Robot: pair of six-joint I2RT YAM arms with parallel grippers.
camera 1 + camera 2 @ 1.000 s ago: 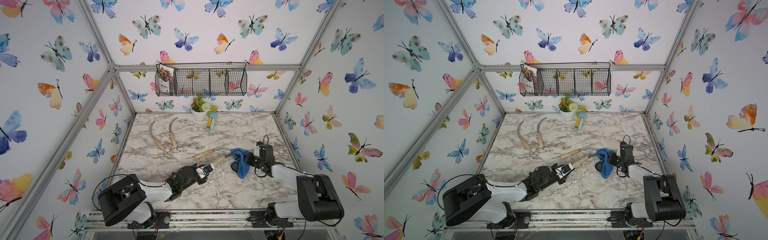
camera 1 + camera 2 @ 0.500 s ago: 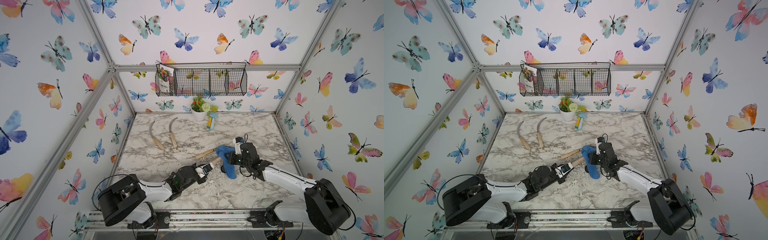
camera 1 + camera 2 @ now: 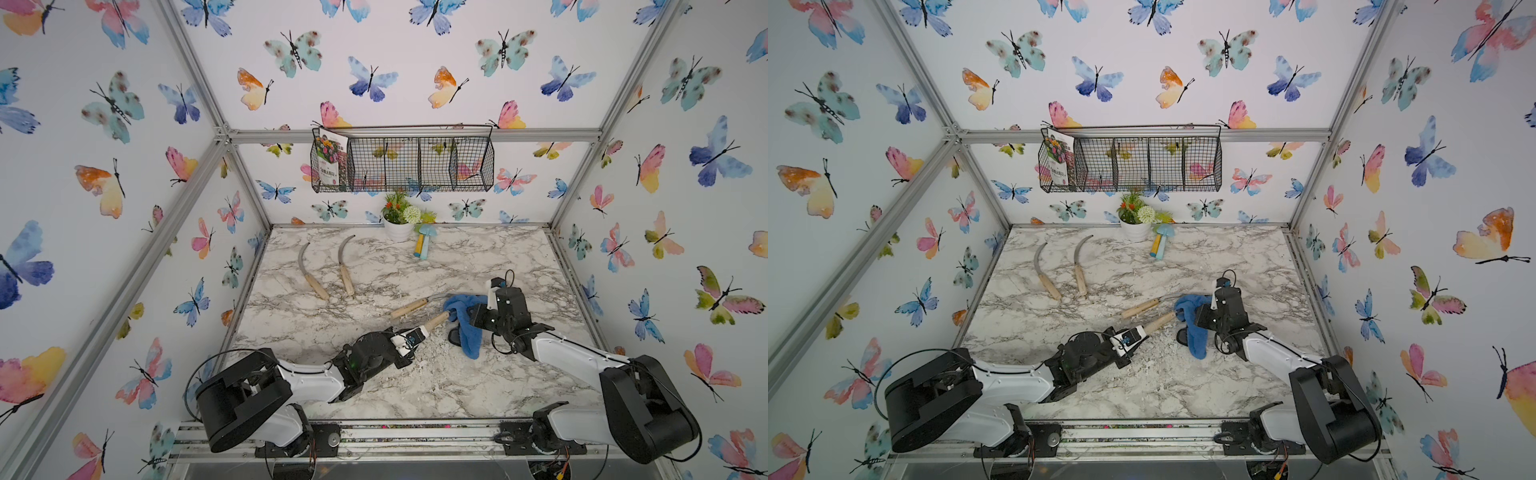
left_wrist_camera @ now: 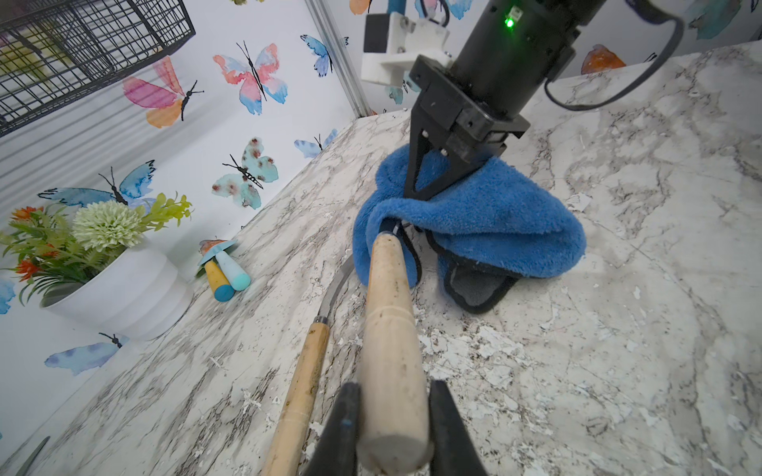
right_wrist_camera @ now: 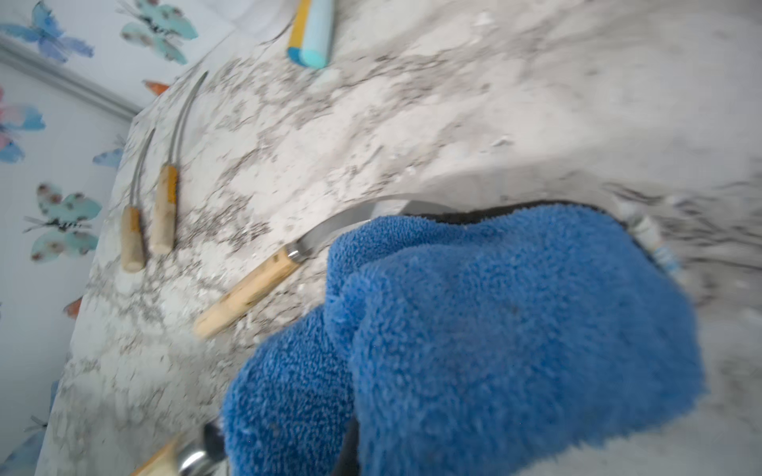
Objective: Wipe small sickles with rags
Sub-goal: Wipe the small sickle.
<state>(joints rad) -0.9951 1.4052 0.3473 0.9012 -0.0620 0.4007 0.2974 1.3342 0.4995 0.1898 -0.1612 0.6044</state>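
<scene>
My left gripper (image 3: 415,334) (image 4: 393,428) is shut on the pale wooden handle of a small sickle (image 3: 436,322) (image 4: 389,329), held just above the table. That sickle's blade is hidden inside the blue terry rag (image 3: 465,328) (image 3: 1196,328) (image 4: 495,230) (image 5: 495,329). My right gripper (image 3: 471,318) (image 3: 1200,320) (image 4: 429,177) is shut on the rag, which is bunched around the blade; in the right wrist view the cloth covers its jaws. A second sickle (image 3: 409,308) (image 4: 305,379) (image 5: 251,292) lies beside the held one. Two more sickles (image 3: 309,274) (image 3: 345,270) lie at the back left.
A white flower pot (image 3: 398,228) and yellow and light-blue mushroom toys (image 3: 424,245) stand at the back wall. A wire basket (image 3: 403,164) hangs above them. White flakes (image 3: 432,365) litter the marble table (image 3: 519,257) near the front.
My right gripper slid the rag along the blade toward the handle, then drew back a little to the right. The left gripper and its sickle stayed in place.
</scene>
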